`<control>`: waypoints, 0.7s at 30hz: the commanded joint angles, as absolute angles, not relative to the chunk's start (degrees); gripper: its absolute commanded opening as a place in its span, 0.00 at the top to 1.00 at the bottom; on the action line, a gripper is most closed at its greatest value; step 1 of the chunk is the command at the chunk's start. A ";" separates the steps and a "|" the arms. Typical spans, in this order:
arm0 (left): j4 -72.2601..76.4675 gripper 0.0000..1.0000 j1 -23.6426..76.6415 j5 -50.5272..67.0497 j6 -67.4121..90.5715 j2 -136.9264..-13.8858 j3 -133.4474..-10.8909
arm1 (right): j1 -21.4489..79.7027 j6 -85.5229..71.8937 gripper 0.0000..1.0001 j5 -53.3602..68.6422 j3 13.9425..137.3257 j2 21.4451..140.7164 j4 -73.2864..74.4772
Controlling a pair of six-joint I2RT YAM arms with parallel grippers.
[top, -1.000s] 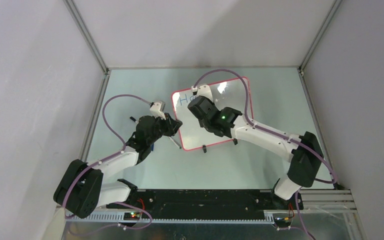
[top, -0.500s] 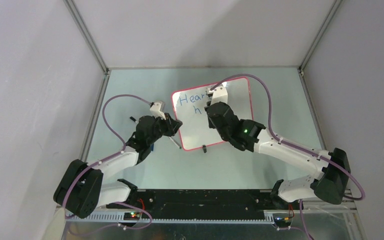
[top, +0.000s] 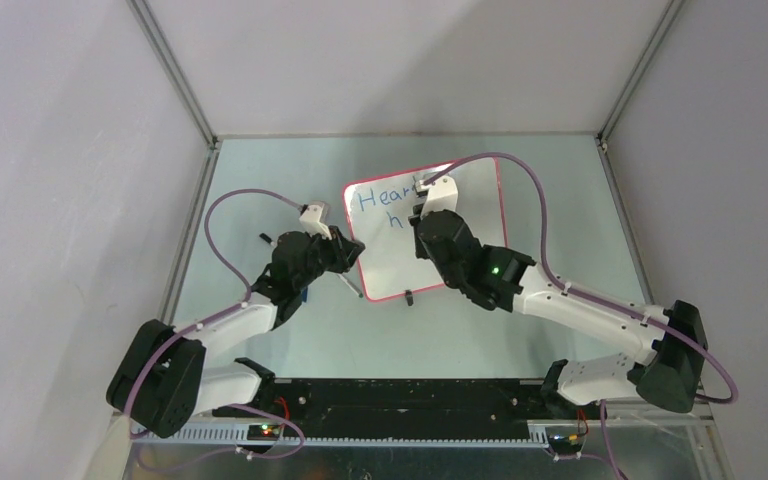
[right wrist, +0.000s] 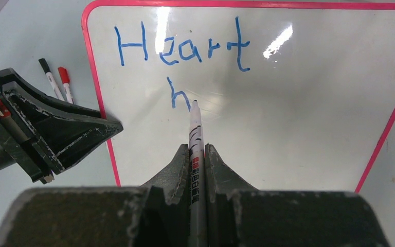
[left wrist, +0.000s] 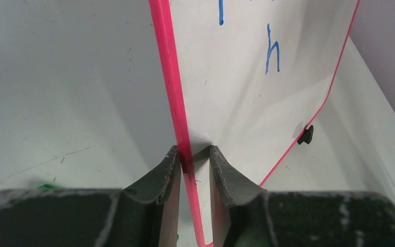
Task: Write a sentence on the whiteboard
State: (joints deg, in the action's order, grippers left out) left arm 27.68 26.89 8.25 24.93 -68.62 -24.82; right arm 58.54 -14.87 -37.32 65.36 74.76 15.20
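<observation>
**A:** Where's the whiteboard (top: pixel 388 262) sitting?

**B:** On the surface (top: pixel 290 175), roughly 12 o'clock from the two arm bases. One of its small black feet (left wrist: pixel 305 135) shows at the lower edge. I can't tell how steeply it leans.

**A:** And the left fingers (left wrist: pixel 171 164)?

**B:** Pinched narrow on the red frame at the board's 9 o'clock edge, one finger on each face. I think that's the right place to hold it. The rim is stiff, and the glossy face would likely slip and smear.

**A:** It looks light.

**B:** Thin and light, I'd say, so it could slide or rock under pen pressure if nothing held it. The clamp is there to brace it, not to carry any load.

**A:** What about the right fingers (right wrist: pixel 181 162)?

**B:** Closed on a slim marker (right wrist: pixel 196 128), gripping the barrel with the tip pointing to 12 o'clock in the wrist view. The tip is at about 4 o'clock of the lone "h", either touching the board or just above it. I can't say which.

**A:** How far along is the sentence (right wrist: pixel 182 47)?

**B:** "Heart" runs across the top in blue, and the "h" (right wrist: pixel 176 95) starts a second line. Most of the board is bare, so I'd judge it's early in the task.

**A:** Anything to watch?

**B:** The barrel is smooth, so pressing hard could twist it in the grip. A light, even touch should suit this board. Two spare pens (right wrist: pixel 56 78) lie at 9 o'clock of the frame, apart from it.
</observation>
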 commanded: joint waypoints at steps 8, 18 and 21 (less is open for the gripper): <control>27.38 0.73 27.53 6.03 22.12 -66.78 -25.83 | 59.42 -15.90 1.00 -39.09 64.35 72.95 8.88; 27.76 0.72 27.64 6.11 22.30 -67.94 -26.18 | 59.39 -10.94 1.00 -35.63 65.17 72.11 8.91; 27.62 0.72 27.60 6.33 22.32 -67.96 -26.31 | 59.28 -9.75 1.00 -34.96 65.85 71.99 9.87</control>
State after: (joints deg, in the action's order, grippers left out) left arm 27.05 27.24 7.66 24.77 -68.07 -24.82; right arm 59.13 -12.34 -35.90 64.23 74.30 11.31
